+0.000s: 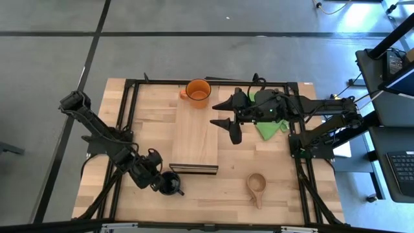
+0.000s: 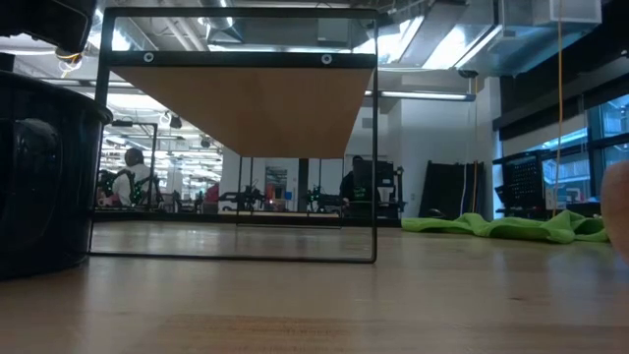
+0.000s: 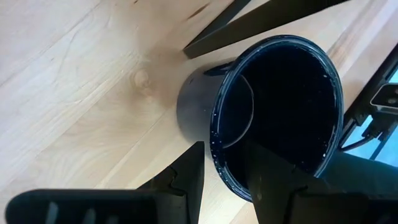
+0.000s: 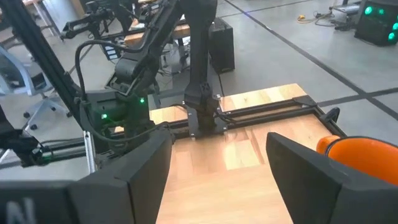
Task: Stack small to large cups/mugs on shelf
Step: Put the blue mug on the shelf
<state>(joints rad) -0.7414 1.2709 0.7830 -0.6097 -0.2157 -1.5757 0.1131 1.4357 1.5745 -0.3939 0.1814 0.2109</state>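
I have the left gripper (image 3: 222, 171) with its fingers narrow astride the rim of the dark mug (image 1: 169, 184), one inside and one outside, on the worktop (image 1: 220, 200) at the shelf's (image 1: 194, 139) near end; I judge the wall should be seated deep before lifting. The right gripper (image 1: 223, 113) hangs wide open over the shelf's right edge. Count: one shelf, three cups, namely the orange mug (image 1: 197, 92) on its far end, the dark mug, and the wooden cup (image 1: 257, 186) near right.

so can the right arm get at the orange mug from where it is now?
Probably yes. The right gripper hovers open over the shelf, and the orange mug stands upright at the shelf's far end, close by, with nothing between them. The left gripper is away at the black mug.
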